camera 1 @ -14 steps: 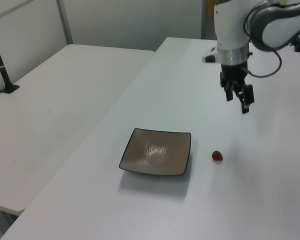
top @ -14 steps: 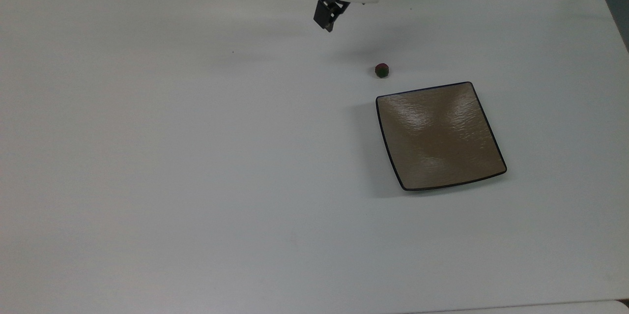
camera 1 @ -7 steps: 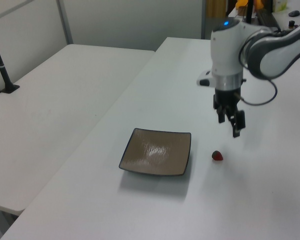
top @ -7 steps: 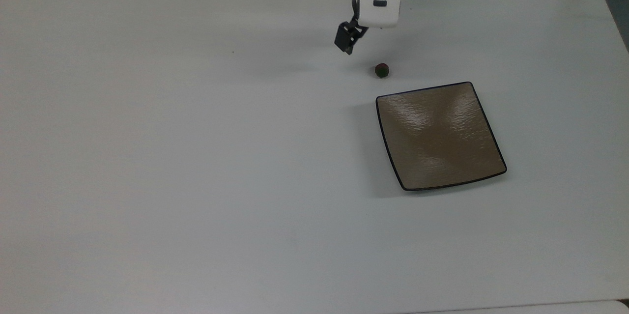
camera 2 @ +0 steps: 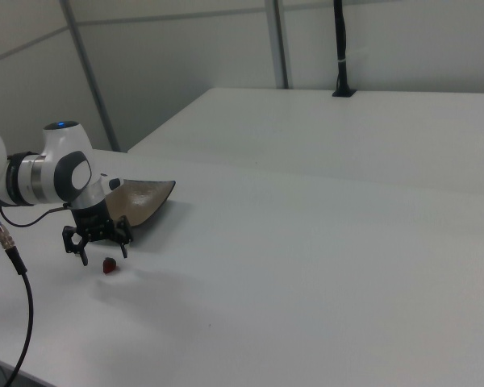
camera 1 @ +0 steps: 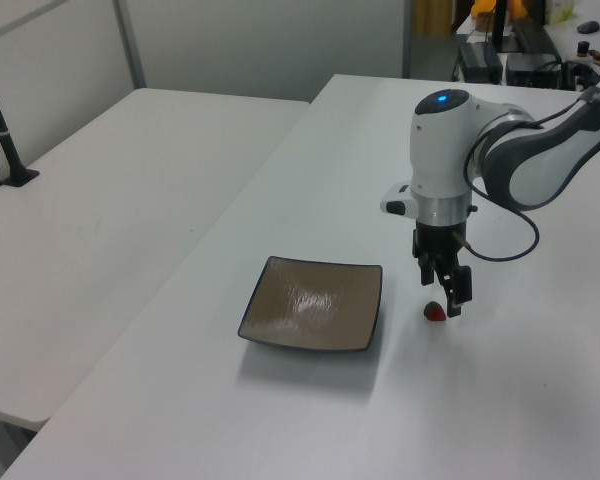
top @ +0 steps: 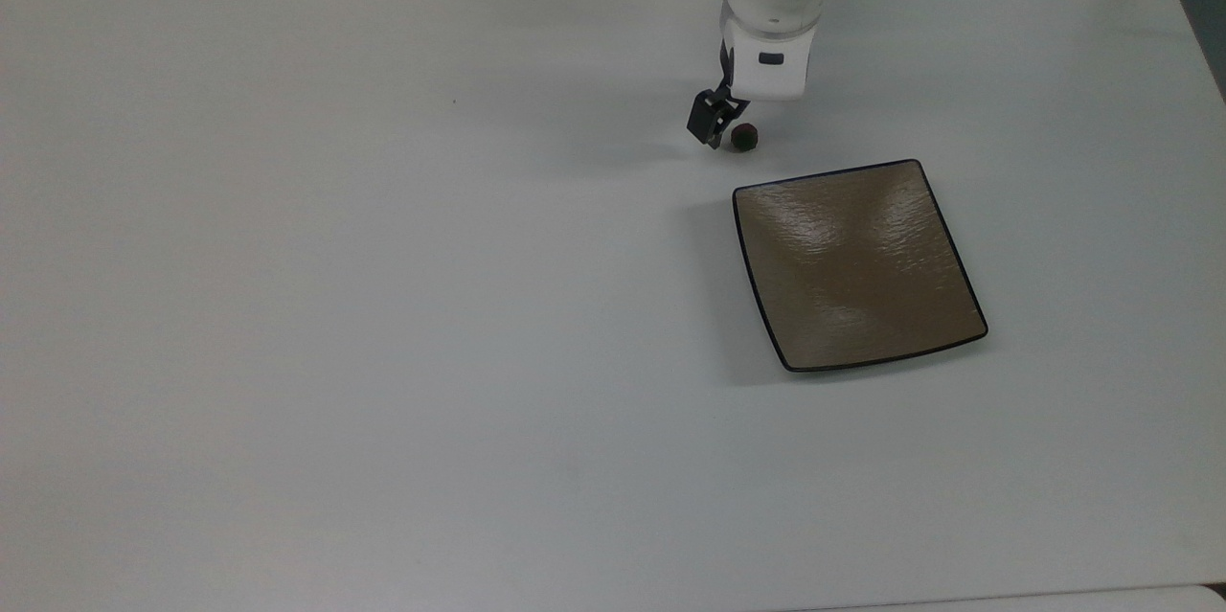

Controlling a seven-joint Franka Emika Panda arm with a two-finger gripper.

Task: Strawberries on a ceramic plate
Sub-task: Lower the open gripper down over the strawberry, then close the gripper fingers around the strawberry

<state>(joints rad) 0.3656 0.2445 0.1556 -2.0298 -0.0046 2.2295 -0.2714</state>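
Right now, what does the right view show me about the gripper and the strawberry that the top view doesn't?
The right view shows the gripper open, its two fingers spread, hanging just above the strawberry, which rests on the table. The top view shows the layout from above: the ceramic plate as a full square, with the berry lying off it, beside one corner. Both show the berry on the table, not yet gripped, with the plate bare.

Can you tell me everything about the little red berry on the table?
The tiny dark red strawberry with a green cap is roundish and sits on the white table, just off a corner of the square glossy brown ceramic plate. The robot's black hand hangs open right above it, fingers either side, not gripping it.
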